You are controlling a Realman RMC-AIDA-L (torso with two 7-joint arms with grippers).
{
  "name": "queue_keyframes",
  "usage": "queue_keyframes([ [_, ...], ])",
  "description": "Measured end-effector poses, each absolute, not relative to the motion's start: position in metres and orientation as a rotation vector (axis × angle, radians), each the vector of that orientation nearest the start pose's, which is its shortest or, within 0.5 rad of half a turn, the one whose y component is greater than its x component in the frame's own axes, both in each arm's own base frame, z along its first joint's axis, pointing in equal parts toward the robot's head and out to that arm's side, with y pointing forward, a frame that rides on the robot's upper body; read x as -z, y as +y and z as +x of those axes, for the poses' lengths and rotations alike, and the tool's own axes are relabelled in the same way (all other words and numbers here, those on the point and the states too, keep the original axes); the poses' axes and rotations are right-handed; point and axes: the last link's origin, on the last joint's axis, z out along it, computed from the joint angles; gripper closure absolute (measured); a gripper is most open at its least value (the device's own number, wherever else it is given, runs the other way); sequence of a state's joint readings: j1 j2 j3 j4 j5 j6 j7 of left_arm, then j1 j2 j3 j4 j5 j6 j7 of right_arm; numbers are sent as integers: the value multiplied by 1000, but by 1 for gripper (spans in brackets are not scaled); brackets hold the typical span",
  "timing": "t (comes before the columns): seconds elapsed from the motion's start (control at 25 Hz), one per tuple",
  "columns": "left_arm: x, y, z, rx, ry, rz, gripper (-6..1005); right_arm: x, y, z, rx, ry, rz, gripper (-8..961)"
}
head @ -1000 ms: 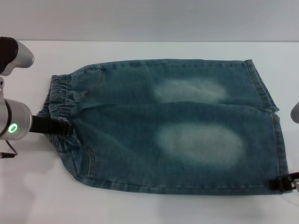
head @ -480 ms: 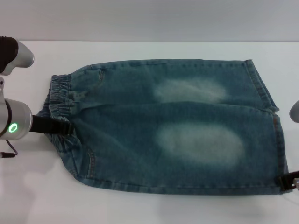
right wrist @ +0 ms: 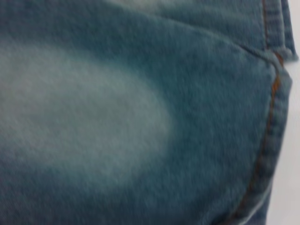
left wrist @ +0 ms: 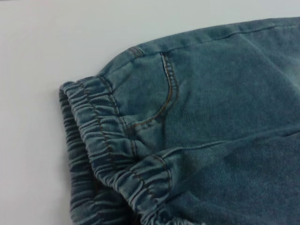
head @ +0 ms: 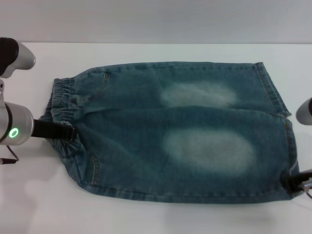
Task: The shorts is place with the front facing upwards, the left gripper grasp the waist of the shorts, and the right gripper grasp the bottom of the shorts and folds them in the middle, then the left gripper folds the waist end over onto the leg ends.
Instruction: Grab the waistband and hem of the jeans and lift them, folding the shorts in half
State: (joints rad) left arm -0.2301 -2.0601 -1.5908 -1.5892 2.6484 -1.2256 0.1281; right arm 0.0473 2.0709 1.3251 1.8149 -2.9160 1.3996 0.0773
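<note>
Garment: denim shorts (left wrist: 211, 117), laid flat.
Waistband: elastic waistband (left wrist: 112, 159), gathered, bunched.
Pocket: front pocket (left wrist: 154, 98), orange-stitched.
Surface: white table (left wrist: 42, 42).

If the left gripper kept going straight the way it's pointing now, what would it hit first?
The left gripper points toward the robot's right and already sits at the elastic waist of the shorts, so it would push straight into that bunched waistband. Depth is unclear; it may already be touching.
</note>
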Motion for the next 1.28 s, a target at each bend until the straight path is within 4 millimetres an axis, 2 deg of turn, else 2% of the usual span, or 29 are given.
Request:
queue_keyframes([
  [0.4,-21,327,-233,-105,-1275,-2061,901,-4,276,211,278,1159,-2041,942],
  [0.6,-29,332,-234,-58,-1262,-2024,901,-22,286,199,154,1072,-2012,929],
  [0.68,-37,336,-234,-19,-1243,-1997,901,-36,291,198,90,1029,-1974,923],
  [1.28,-57,354,-230,158,-1143,-1892,905,-85,294,203,-228,761,-1758,884],
])
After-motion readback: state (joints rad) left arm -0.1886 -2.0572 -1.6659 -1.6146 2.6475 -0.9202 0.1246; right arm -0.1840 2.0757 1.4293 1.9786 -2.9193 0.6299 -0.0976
